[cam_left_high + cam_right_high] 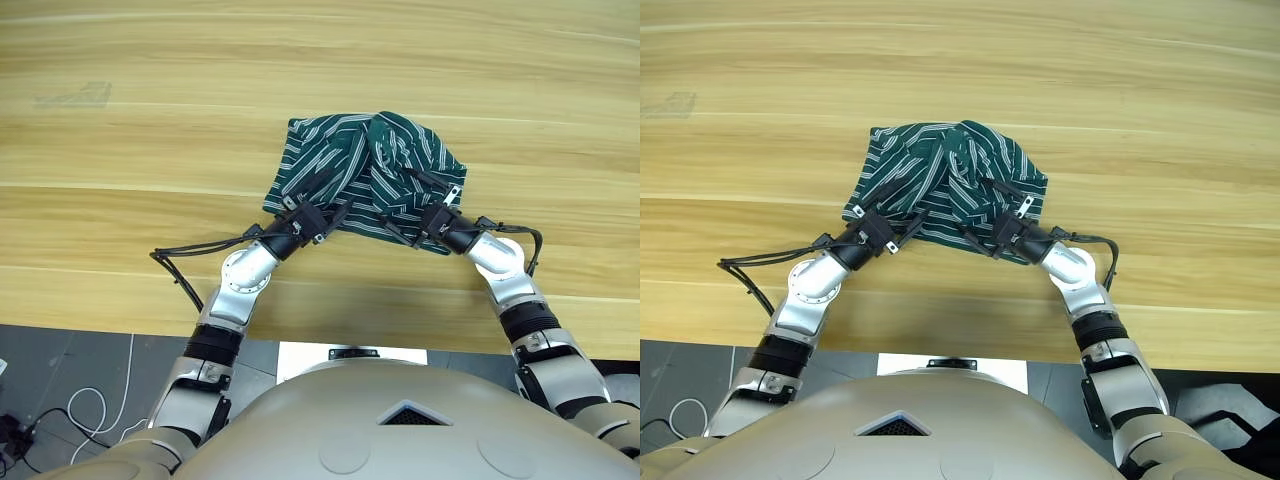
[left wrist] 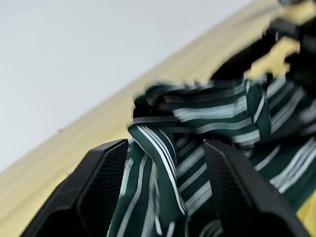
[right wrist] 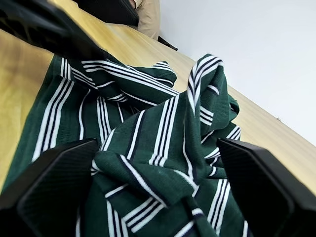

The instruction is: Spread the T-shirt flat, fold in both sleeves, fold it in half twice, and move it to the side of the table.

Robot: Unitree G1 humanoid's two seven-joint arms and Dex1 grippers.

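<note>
t-shirt (image 1: 365, 180), green with white stripes, lies in a crumpled heap on the wooden table (image 1: 120, 150), about the middle of it from left to right and on the robot's half. it is not yet spread flat: the cloth is humped and twisted at the centre, with a ridge rising where the folds cross. the heap looks a little wider from left to right than from near to far, so its long axis seems to run across the robot's front.

both arms come in from the near side and meet the shirt along its near edge. the left gripper (image 1: 325, 215) sits at the near-left part of the heap and the right gripper (image 1: 420, 222) at the near-right part, the two close together with the middle of the hem between them. the bulk of the shirt lies ahead of both, away from the robot, and neither arm is clearly nearer to it.

in the left wrist view the fingers (image 2: 103, 187) stand apart with a raised fold of striped cloth between them, not pinched. in the right wrist view the fingers (image 3: 54, 182) are also spread wide, with bunched cloth between them. i judge that spreading calls for each gripper to close on its fold and draw outward, away from the other.
</note>
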